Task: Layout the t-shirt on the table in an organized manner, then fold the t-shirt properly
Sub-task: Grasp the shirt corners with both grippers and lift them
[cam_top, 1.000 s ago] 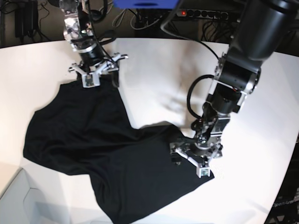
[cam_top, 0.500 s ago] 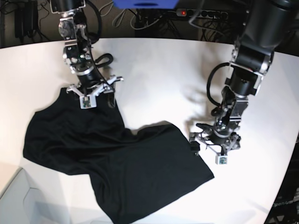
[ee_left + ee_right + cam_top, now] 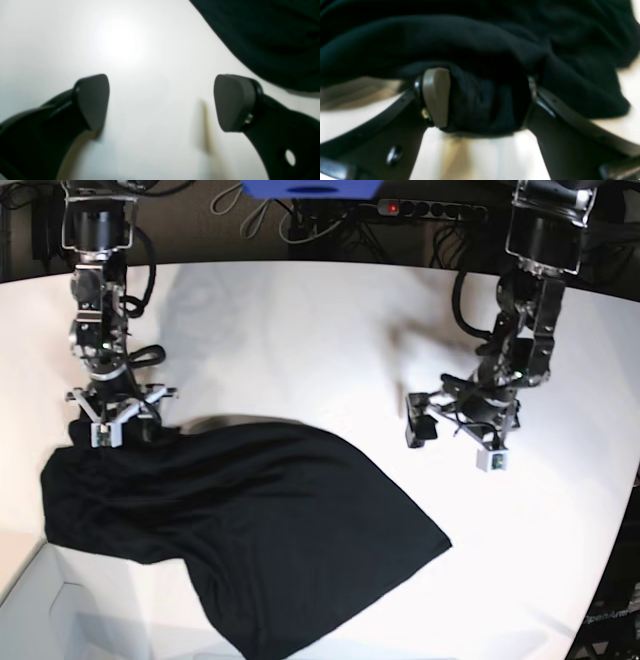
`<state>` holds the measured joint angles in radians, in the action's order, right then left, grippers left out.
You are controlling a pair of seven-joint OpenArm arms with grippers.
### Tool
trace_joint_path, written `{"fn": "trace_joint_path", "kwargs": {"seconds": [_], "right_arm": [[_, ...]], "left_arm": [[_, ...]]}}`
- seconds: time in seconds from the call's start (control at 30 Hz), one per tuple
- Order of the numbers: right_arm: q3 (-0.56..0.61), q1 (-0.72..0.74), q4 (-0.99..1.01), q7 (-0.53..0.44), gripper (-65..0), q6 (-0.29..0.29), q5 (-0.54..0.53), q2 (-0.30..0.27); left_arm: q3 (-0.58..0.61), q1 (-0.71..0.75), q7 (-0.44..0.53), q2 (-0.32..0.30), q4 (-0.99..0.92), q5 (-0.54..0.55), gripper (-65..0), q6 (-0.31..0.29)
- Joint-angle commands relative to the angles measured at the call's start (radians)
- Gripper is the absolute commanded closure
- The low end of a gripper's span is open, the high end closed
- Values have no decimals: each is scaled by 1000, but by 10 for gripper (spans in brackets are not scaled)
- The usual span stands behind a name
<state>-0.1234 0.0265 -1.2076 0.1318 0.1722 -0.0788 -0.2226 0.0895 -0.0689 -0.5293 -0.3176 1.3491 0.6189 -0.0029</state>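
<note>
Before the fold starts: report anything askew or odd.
The plain black cloth t-shirt lies crooked and rumpled on the white table, not spread flat. One edge is bunched between the right hand's fingers. The left hand is open over bare table.

The black t-shirt (image 3: 230, 530) lay rumpled and spread over the near-left part of the white table (image 3: 320, 330), its far-left corner bunched up.

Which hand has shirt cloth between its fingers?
The right hand: black t-shirt bunched between its fingers. The left hand is open over bare table.
</note>
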Motion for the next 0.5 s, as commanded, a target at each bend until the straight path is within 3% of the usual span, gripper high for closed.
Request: {"fn": "trace_joint_path", "kwargs": {"seconds": [0.0, 0.2, 0.3, 0.47], "right_arm": [[-28, -1, -74, -42, -384, -4, -11, 1], [-48, -176, -375, -42, -384, -4, -6, 116], [-14, -271, -473, -42, -384, -4, -6, 174], [63, -400, -564, -42, -384, -4, -6, 193]], "left_arm": [[-18, -68, 31, -4, 20, 3, -650, 1], [-15, -342, 85, 108, -165, -40, -650, 5], [-15, -487, 120, 202, -391, -166, -650, 2], [-17, -701, 281, 337, -840, -414, -650, -1]]}}
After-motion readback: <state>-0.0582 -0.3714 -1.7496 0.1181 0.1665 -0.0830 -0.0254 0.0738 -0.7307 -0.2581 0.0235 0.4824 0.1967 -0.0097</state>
